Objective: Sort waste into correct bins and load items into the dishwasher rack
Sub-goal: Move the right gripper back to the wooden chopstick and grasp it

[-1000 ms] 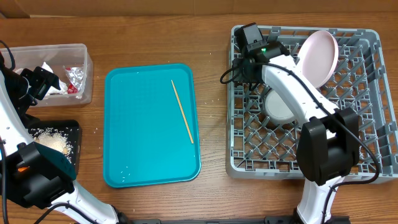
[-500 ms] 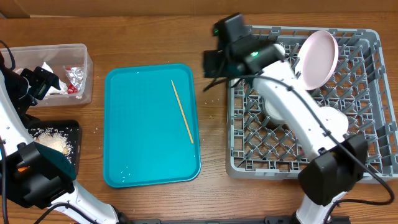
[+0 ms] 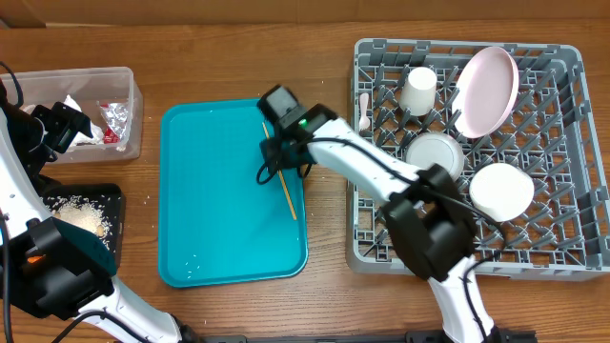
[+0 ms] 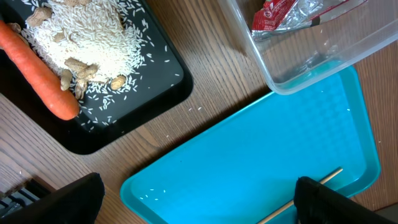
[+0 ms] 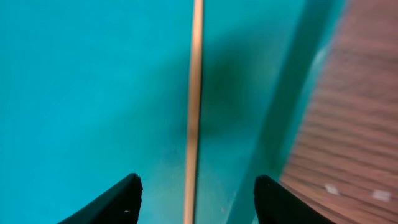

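The thin wooden stick (image 3: 285, 188) lies on the teal tray (image 3: 214, 210). My right gripper (image 3: 277, 160) hangs low over the stick's upper half. It is open, and the stick (image 5: 196, 93) runs between its two black fingertips (image 5: 124, 196), which do not touch it. The left gripper (image 3: 59, 129) hovers open and holds nothing between the clear tub (image 3: 131, 90) and the black tray (image 3: 114, 202). The grey dishwasher rack (image 3: 572, 171) holds the pink plate (image 3: 486, 90), a cup (image 3: 417, 89), two bowls (image 3: 436, 157) and a spoon (image 3: 365, 110).
The black tray (image 4: 143, 106) carries rice scraps (image 4: 81, 37) and an orange carrot (image 4: 37, 74). In the clear tub (image 4: 298, 74) lie a red wrapper (image 4: 273, 12) and foil. A few rice grains dot the teal tray (image 4: 249, 155) and the wood.
The right arm has swung left from the back-left corner of the rack to above the stick on the teal tray. The left arm has stayed put.
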Available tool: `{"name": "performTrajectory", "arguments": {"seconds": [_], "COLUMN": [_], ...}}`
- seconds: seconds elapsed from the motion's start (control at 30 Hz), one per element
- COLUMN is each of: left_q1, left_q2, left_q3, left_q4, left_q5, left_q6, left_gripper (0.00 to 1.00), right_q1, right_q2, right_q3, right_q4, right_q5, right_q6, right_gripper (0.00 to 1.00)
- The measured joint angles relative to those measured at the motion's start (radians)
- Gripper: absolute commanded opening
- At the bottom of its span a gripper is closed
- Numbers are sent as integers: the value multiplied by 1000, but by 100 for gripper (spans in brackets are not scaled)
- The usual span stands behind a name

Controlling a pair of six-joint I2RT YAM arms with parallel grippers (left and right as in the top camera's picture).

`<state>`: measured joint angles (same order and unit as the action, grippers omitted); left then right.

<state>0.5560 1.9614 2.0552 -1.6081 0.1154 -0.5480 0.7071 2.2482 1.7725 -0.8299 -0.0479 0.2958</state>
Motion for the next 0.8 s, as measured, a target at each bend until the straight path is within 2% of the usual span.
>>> {"name": "performTrajectory", "arguments": {"seconds": [0.2,0.27,0.33,0.37,0.43,0.67,0.73,0.8], "left_q1": [0,0,0,0,0,0,0,0], "left_q2": [0,0,0,0,0,0,0,0], "left_q3": [0,0,0,0,0,0,0,0], "left_q4": [0,0,0,0,0,0,0,0], "left_q5": [0,0,0,0,0,0,0,0], "left_q6": [0,0,0,0,0,0,0,0], "left_gripper": [100,100,100,100,100,100,100,100], "right_q1": [33,36,39,39,40,58,66,73], "right_q2": [36,36,36,37,39,40,40,40], "right_q3": [4,4,3,3,3,0,0,0], "right_q4": [7,6,7,6,7,16,16,17], "right_q5": [7,13,18,20,26,82,106,116], "right_q6": [-10,-10,-16,-17,-18,-8,-8,-3], "right_gripper": [54,49,37,27,18,18,23,34]}}
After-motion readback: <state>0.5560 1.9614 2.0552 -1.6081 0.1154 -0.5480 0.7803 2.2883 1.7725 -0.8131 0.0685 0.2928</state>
